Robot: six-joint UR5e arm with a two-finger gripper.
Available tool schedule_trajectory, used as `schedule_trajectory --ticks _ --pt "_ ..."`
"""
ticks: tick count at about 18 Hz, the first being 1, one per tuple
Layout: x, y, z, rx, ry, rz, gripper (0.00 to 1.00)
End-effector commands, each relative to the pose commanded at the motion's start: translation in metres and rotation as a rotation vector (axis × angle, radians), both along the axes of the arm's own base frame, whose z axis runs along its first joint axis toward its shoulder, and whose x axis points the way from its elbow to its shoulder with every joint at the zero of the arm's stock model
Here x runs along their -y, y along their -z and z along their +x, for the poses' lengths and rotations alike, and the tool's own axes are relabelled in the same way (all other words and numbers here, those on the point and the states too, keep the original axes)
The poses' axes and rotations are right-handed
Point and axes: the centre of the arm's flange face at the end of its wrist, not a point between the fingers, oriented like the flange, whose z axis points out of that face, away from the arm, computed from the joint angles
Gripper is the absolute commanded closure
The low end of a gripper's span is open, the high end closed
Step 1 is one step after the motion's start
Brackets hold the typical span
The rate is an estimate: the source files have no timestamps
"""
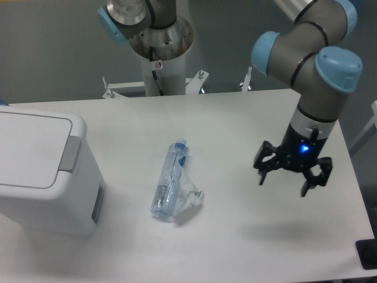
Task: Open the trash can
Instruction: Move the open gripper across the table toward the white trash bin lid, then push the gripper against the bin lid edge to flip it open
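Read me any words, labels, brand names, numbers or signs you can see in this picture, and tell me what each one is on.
No text can be read.
Small red-and-white sticker on the robot base column: too small and blurred to read.
Crushed plastic bottle: no label legible.
Trash can: no writing visible on its lid or sides.
Gripper: only a blue light, no markings readable.

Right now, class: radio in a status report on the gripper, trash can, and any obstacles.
Gripper open, empty, hovering at right. Trash can lid shut, far left. Crushed plastic bottle lying between them.
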Motion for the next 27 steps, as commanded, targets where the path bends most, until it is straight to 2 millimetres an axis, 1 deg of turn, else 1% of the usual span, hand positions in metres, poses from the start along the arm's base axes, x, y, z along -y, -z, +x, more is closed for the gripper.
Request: schedule_trajectory --ticks 2,4,7,9,10,11,12,13,15,18,19,20,22,23,24,27 --pt "-0.016 -0.015 0.026 0.014 -0.006 0.009 0.00" --pt "-0.026 -0.031 0.048 0.007 0.011 0.025 0.00" --pt "-0.053 -0.049 0.094 0.019 0.084 0.072 0.00" --pt "-0.063 -0.047 0.131 0.023 0.141 0.077 0.00" --pt "-0.063 -0.052 0.145 0.013 0.153 0.089 0.00" --pt "-0.067 -0.049 0.160 0.015 0.174 0.096 0.00" --pt "-0.070 -0.051 0.180 0.012 0.200 0.108 0.00" --pt "-0.068 -0.052 0.195 0.013 0.216 0.109 0.00" --pt "-0.061 -0.057 0.208 0.014 0.220 0.115 0.00" --pt "-0.064 -0.065 0.227 0.025 0.230 0.125 0.00" --pt "-0.067 -0.067 0.235 0.044 0.217 0.123 0.00" --pt "-0.066 -0.073 0.242 0.062 0.190 0.123 0.00" --pt "-0.068 -0.079 0.250 0.090 0.158 0.122 0.00" --pt "-0.071 -0.078 0.260 0.098 0.165 0.118 0.00" --pt "-0.073 -0.073 0.264 0.102 0.172 0.113 0.00" --pt "-0.075 -0.061 0.263 0.088 0.174 0.124 0.00"
